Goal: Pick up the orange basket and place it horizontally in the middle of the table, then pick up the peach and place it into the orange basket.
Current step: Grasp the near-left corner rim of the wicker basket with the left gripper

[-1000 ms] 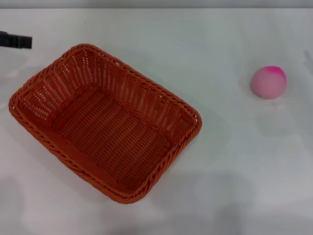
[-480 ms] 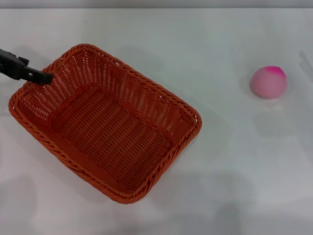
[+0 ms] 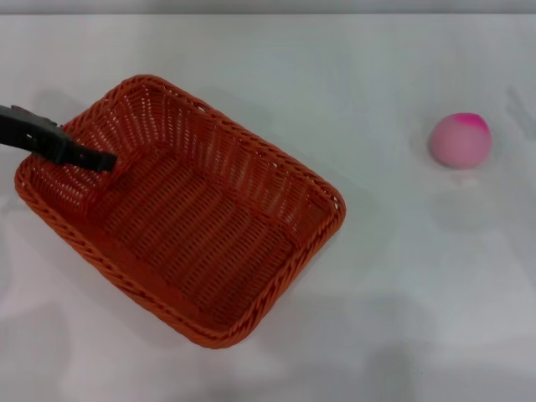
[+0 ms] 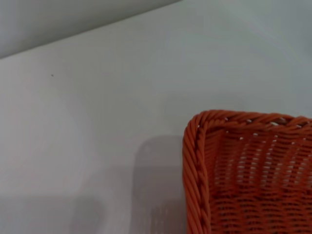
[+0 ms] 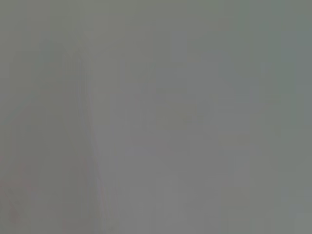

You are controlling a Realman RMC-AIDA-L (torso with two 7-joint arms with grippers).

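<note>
The large burnt-orange woven rectangular basket (image 3: 180, 211) lay skewed on the broad white table (image 3: 402, 276), left of centre, one corner pointing far-left. The left gripper (image 3: 100, 161) reached in from the left over the basket's far-left end, its dark tip inside the rim; whether its fingers were wide or narrow could not be told. The small round pale-pink peach (image 3: 460, 140) with a magenta patch sat well apart, far right.

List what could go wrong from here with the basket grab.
1. The left gripper reaches over the rim at one far corner of the orange basket; lifted from there, the basket may tilt or swing.
2. The basket lies diagonally on the table, so an off-centre hold may leave it crooked.
3. A wide swing might knock the peach.
</note>
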